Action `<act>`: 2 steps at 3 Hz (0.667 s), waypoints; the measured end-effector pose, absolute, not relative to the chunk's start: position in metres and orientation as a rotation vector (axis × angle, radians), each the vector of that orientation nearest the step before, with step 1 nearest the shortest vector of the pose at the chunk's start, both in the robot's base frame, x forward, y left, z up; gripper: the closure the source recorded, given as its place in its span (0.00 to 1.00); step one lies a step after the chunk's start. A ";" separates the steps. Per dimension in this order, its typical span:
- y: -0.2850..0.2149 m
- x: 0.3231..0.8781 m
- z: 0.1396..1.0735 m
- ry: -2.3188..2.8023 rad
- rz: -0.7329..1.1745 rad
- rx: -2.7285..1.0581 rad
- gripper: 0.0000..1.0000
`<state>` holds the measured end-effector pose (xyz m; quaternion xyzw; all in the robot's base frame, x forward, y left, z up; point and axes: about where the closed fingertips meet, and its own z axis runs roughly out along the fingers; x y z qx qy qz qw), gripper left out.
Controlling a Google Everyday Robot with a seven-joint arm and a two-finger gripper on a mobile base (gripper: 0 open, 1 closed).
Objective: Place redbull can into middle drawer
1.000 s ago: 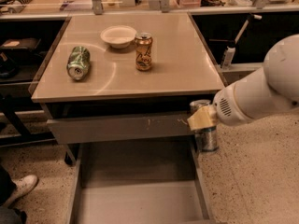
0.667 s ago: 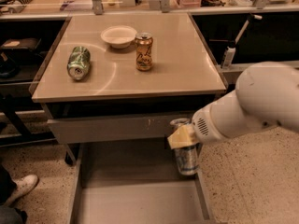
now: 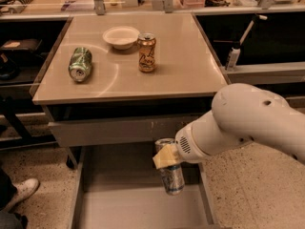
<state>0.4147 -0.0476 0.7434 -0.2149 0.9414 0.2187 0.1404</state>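
The redbull can (image 3: 171,175) is a slim silver-and-blue can, held upright over the right part of the open middle drawer (image 3: 119,209). My gripper (image 3: 167,157) is shut on the can's upper half, with a pale yellow finger pad (image 3: 163,159) across its front. The white arm (image 3: 248,123) reaches in from the right. The drawer is pulled out below the grey drawer front (image 3: 124,130) and its flat floor is bare. I cannot tell whether the can's base touches the drawer floor.
On the tan table top (image 3: 190,70) stand an orange-gold can (image 3: 147,52) and a white bowl (image 3: 121,36); a green can (image 3: 80,64) lies on its side at left. A shoe (image 3: 19,191) is on the floor at lower left. Black shelves flank the table.
My gripper has carried the redbull can leftward from beside the drawer's right wall to above the drawer's inside, and a little lower. The things on the table have not moved.
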 end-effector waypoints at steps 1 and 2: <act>-0.031 0.421 0.722 2.711 0.701 -0.598 1.00; -0.015 0.430 0.693 2.667 0.768 -0.507 1.00</act>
